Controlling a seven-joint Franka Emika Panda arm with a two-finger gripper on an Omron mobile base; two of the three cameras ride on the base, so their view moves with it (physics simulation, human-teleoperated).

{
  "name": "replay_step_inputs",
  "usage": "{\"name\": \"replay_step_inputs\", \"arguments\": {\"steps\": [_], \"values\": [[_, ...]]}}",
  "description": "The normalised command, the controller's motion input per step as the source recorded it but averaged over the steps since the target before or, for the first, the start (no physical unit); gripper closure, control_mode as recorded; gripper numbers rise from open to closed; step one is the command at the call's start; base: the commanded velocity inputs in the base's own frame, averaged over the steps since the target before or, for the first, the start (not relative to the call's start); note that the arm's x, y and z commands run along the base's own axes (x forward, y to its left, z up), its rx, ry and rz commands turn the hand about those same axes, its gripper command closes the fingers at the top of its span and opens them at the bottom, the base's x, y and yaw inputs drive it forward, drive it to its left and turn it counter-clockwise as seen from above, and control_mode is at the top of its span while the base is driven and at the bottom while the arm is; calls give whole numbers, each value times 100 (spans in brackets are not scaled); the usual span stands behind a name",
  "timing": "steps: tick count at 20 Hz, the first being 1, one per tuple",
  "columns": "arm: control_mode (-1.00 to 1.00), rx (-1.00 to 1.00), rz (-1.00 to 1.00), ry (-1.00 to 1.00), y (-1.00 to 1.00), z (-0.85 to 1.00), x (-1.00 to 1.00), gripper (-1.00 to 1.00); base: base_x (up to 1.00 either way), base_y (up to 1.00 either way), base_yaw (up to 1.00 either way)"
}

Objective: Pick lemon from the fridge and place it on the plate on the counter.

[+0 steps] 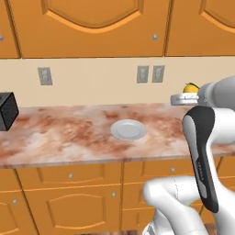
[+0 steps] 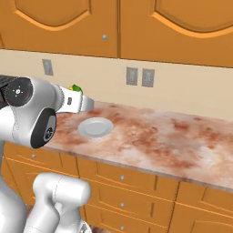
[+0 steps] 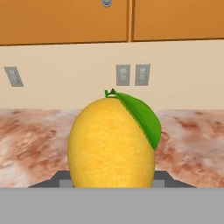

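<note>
A yellow lemon (image 3: pixel 111 144) with a green leaf sits between my gripper's (image 3: pixel 112 180) dark fingers, which are shut on it. In the left base view the lemon (image 1: pixel 190 87) peeks over the back of my hand, up and to the right of the plate (image 1: pixel 129 130). In the right base view the lemon (image 2: pixel 76 88) shows above the hand, higher than the plate (image 2: pixel 95 127). The round white-grey plate lies bare on the marbled counter (image 1: pixel 64 133). My hand points level toward the back wall. The fridge is out of view.
A dark boxy appliance (image 1: pixel 7 110) stands at the counter's left end. Wall outlets (image 1: pixel 150 74) sit on the cream backsplash. Orange upper cabinets (image 1: pixel 92 27) hang above, and drawers with round knobs (image 2: pixel 122 177) run below the counter (image 2: pixel 177 136).
</note>
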Motion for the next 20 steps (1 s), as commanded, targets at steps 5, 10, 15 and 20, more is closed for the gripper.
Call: {"name": "replay_step_inputs", "arguments": {"steps": [5,10,15,20], "values": [[100,0,0,0,0,0,0,100,44,33,-24],[100,0,0,0,0,0,0,100,41,41,-24],[100,0,0,0,0,0,0,100,37,40,-23],[100,0,0,0,0,0,0,100,33,34,-21]]}}
